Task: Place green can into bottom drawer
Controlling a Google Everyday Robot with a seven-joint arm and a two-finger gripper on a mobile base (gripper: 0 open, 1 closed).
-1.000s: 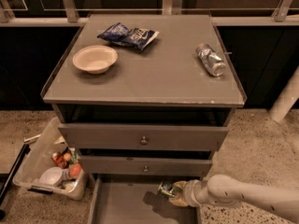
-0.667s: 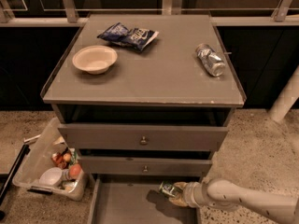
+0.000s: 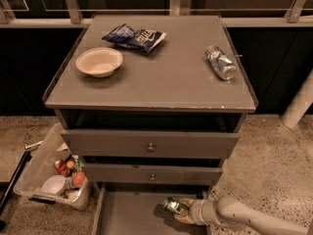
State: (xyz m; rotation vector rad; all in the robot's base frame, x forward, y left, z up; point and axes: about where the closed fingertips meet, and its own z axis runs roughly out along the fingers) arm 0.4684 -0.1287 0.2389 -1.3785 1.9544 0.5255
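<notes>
The green can lies tilted on its side over the right part of the open bottom drawer, its silver end facing up-left. My gripper reaches in from the lower right on a pale arm and is shut on the can, low above the drawer floor. The drawer is pulled out below two closed upper drawers with small round knobs.
On the cabinet top sit a beige bowl, a blue chip bag and a crinkled silver can. A clear bin of odds and ends stands on the floor at the left.
The gripper with the can has shifted slightly left and down into the drawer. Nothing on the cabinet top has moved.
</notes>
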